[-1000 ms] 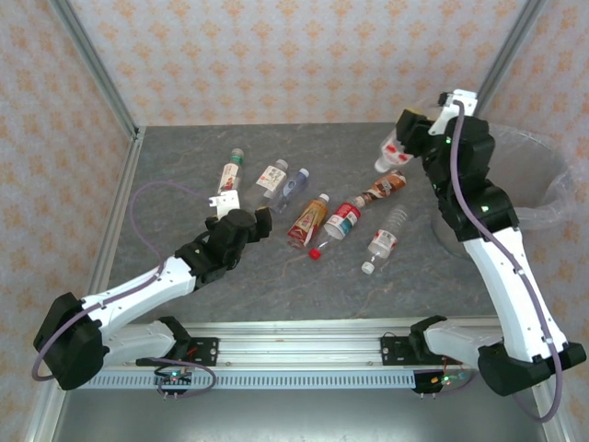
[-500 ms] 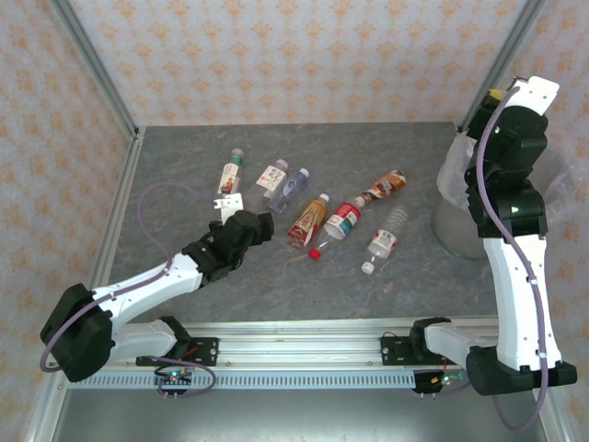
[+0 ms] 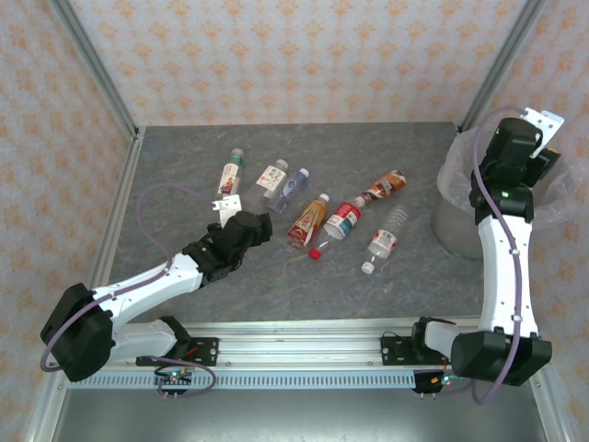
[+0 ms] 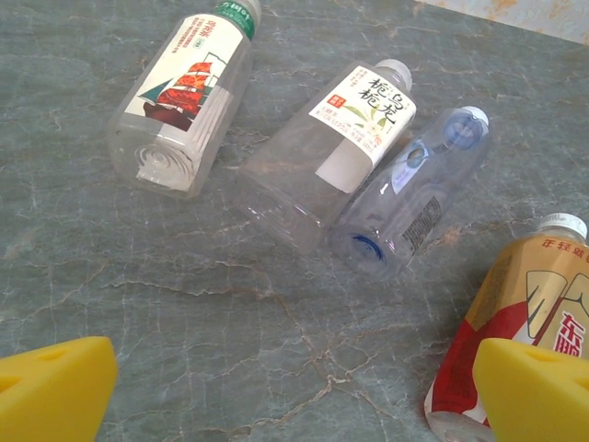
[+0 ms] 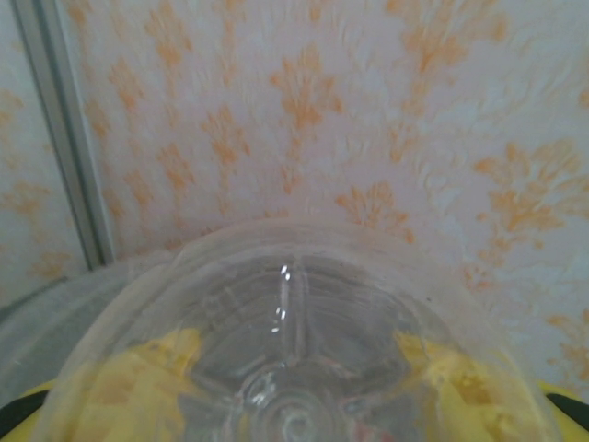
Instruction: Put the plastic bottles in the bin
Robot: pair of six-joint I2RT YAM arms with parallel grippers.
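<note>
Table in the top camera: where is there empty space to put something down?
Bare table runs along the back wall, behind the bottles. Another free patch lies in front, between the red-capped bottle and the near rail. The middle is crowded with bottles, and the bin stands at the right edge.

1. The left pincer point(image 4: 294, 391) has its jaws spread wide, with bare surface point(image 4: 230, 322) between them and just ahead.
2. Farther ahead, the white-label bottle point(image 4: 342, 138) and the blue-cap bottle point(image 4: 419, 193) lie touching and bar the way. The green-cap bottle point(image 4: 184, 97) lies ahead-left, across a gap.
3. The orange bottle point(image 4: 515, 295) crowds its right finger.
4. The right pincer point(image 5: 299, 368), clamped on a clear bottle point(image 5: 294, 304), faces the wall point(image 5: 368, 110), with a metal post point(image 5: 55, 129) to its left and the bin point(image 3: 453, 216) below.
</note>
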